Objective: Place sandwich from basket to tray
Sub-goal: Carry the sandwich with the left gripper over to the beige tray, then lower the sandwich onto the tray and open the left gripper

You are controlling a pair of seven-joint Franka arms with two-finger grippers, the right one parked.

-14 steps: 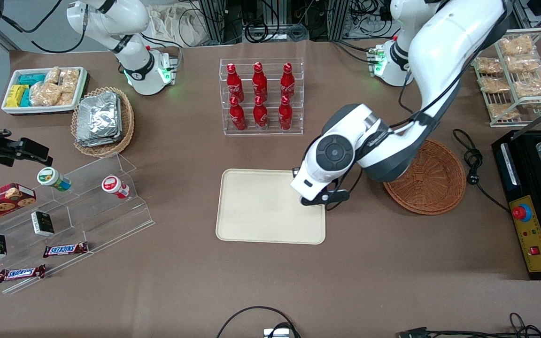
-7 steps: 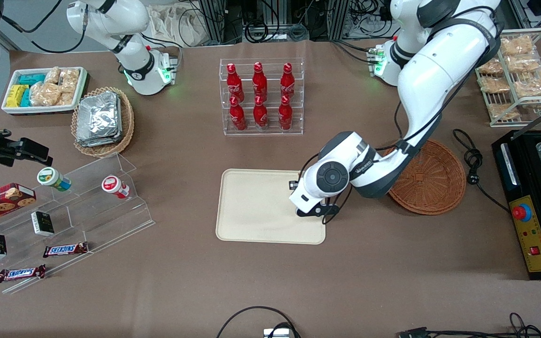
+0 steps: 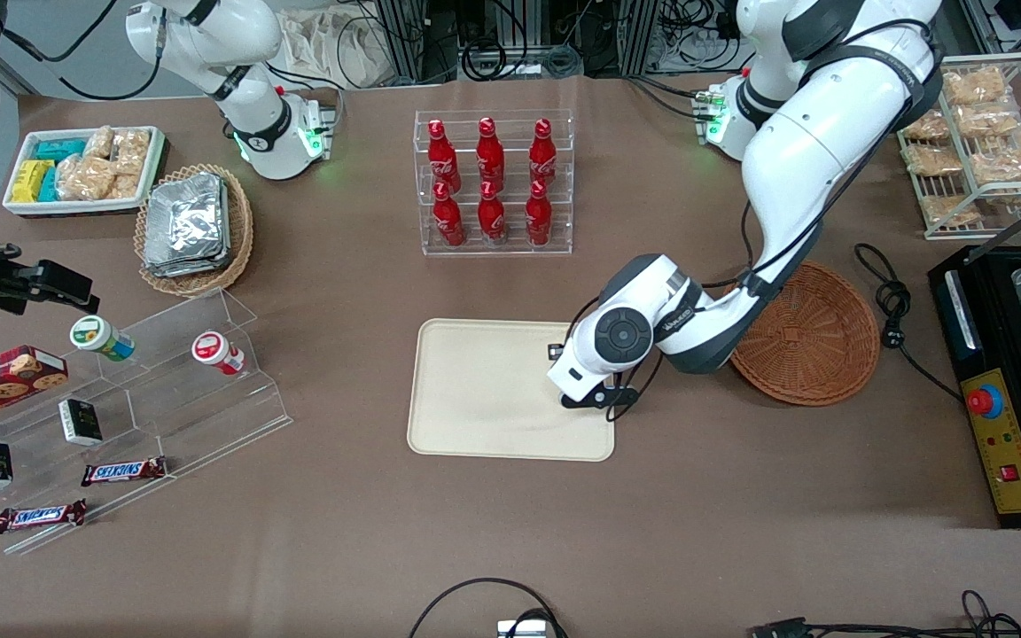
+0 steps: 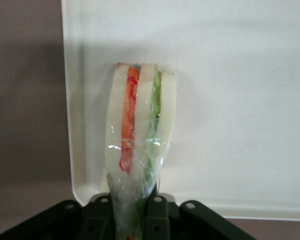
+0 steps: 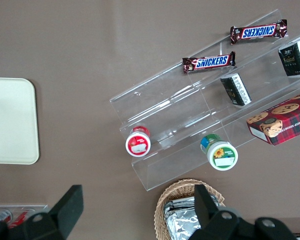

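Note:
The clear-wrapped sandwich (image 4: 140, 130), pale bread with orange, red and green layers, stands on edge low over the cream tray (image 4: 240, 100), close to one of its rounded corners. My gripper (image 4: 135, 202) is shut on the sandwich's narrow wrapped end. In the front view the gripper (image 3: 580, 396) hangs over the tray (image 3: 484, 390) at its edge nearest the reddish-brown basket (image 3: 816, 341); the wrist hides the sandwich there. Nothing shows inside the part of the basket that is visible. I cannot tell whether the sandwich touches the tray.
A clear rack of red bottles (image 3: 493, 182) stands farther from the camera than the tray. A tan basket of foil packets (image 3: 193, 229), a white snack bin (image 3: 85, 168) and an acrylic shelf (image 3: 120, 399) lie toward the parked arm's end. A black machine (image 3: 1016, 381) sits beside the basket.
The gripper with the sandwich has come down and shifted a little farther over the tray, nearer the front camera. In the last half second it has kept moving slowly.

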